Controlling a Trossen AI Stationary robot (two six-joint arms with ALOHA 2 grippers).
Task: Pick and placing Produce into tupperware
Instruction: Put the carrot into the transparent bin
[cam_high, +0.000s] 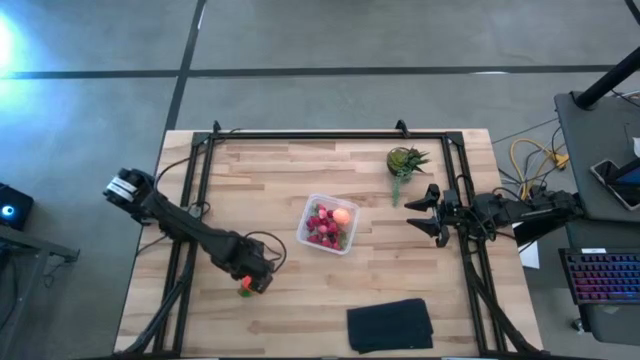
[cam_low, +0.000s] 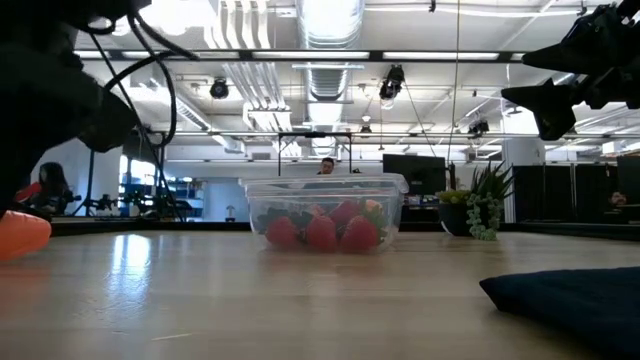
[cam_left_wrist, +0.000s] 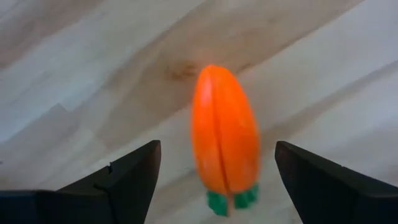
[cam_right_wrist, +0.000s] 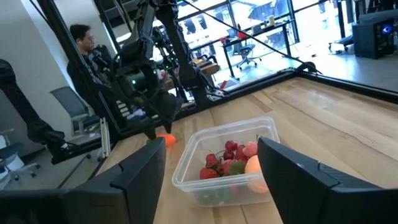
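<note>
An orange carrot (cam_left_wrist: 225, 134) with a green end lies flat on the wooden table near its left front; it also shows as an orange carrot (cam_high: 244, 291) in the high view and as the carrot (cam_low: 20, 235) in the low view. My left gripper (cam_left_wrist: 217, 174) hangs open just above it, pointing down, one finger on either side and not touching. The clear tupperware (cam_high: 329, 224) stands mid-table and holds small red berries (cam_low: 320, 232) and a round orange fruit (cam_high: 342, 215). My right gripper (cam_high: 425, 212) waits open at the right, level, above the table.
A spiky green plant (cam_high: 405, 162) stands at the far right. A flat black cloth (cam_high: 390, 325) lies at the near edge, right of centre. A black frame (cam_high: 330, 135) runs round the table. A person (cam_right_wrist: 84, 43) sits beyond the table's left side.
</note>
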